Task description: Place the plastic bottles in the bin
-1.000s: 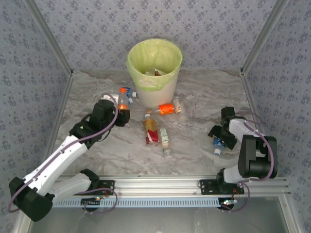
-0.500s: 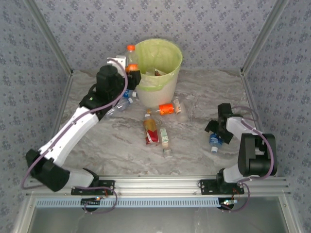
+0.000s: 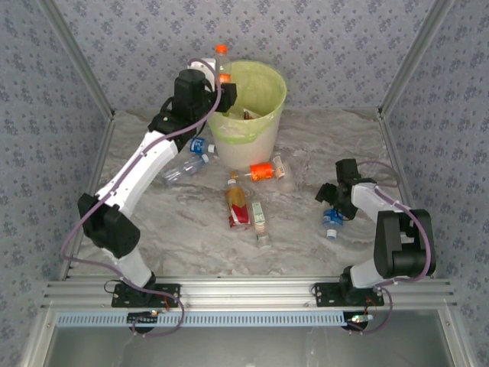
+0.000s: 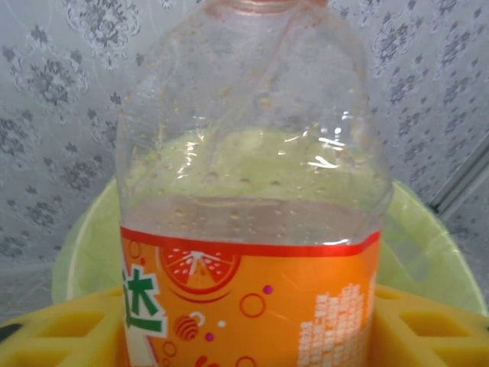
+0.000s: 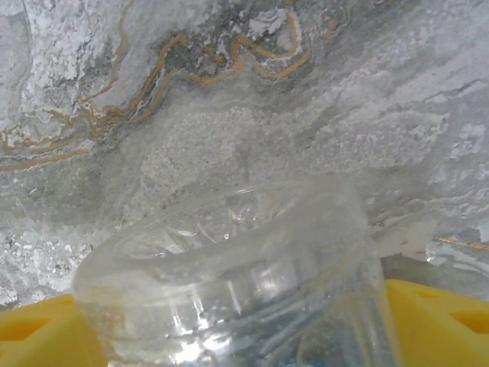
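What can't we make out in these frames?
Left wrist: orange-label bottle has its cap cut by the top edge and hides most of the bin interior.
Right wrist: clear bottle is cut by the bottom edge; label unseen.
Top external: bin contents too small to count; right pincer hides part of the bottle under it.

You can read one character, green-and-white 达, on the orange label (image 4: 252,306) of the bottle (image 4: 252,138), left of the orange-slice logo (image 4: 200,267); small white print illegible.
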`<state>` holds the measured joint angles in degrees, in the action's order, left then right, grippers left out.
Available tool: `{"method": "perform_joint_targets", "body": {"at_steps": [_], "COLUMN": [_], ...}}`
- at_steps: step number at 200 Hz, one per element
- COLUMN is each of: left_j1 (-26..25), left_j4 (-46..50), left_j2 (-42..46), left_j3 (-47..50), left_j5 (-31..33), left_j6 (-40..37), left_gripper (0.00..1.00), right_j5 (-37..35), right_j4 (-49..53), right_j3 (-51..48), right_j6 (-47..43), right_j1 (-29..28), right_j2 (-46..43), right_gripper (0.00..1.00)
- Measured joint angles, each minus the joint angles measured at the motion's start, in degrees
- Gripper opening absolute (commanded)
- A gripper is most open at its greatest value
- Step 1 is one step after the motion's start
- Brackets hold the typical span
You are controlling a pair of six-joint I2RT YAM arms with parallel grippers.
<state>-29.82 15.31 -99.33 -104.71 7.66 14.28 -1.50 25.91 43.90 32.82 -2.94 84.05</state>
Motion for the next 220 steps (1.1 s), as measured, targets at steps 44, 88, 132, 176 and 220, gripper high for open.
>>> {"method": "perform_joint_targets", "body": {"at_steps": [44,88,132,176,220], "left_j1": [0.2,0.2,0.2,0.5,5.03], "left_j4": [5.9,5.68,2.8,0.24,0.33], "left_j2": [-1.95,5.35,18.16,26.51,32.74], "left_j3": [-3.15,5.09,15.34,26.21,36.2], "left_j5": [0.35,-1.09,-0.11,4.37,9.03], "left_j6": [1.33,1.84,1.92,2.99,5.64], "left_gripper": [0.97,0.99,1.0,0.99,0.99], "right_j5": [-1.33,-1.7,-2.78,-3.82,-5.18], "right_j4": [0.17,-0.02,-0.15,-1.75,-4.02], "right_j3": [-0.22,-1.01,-1.01,-1.51,-4.5], "right_j6": [0.5,0.66,0.66,0.59,0.68], "right_j1": [-1.88,-1.88,-1.88,-2.91,-4.46], "right_j2": [0.0,0.0,0.0,-0.04,-2.93], "right_gripper": [0.87,0.84,0.76,0.67,0.59]}}
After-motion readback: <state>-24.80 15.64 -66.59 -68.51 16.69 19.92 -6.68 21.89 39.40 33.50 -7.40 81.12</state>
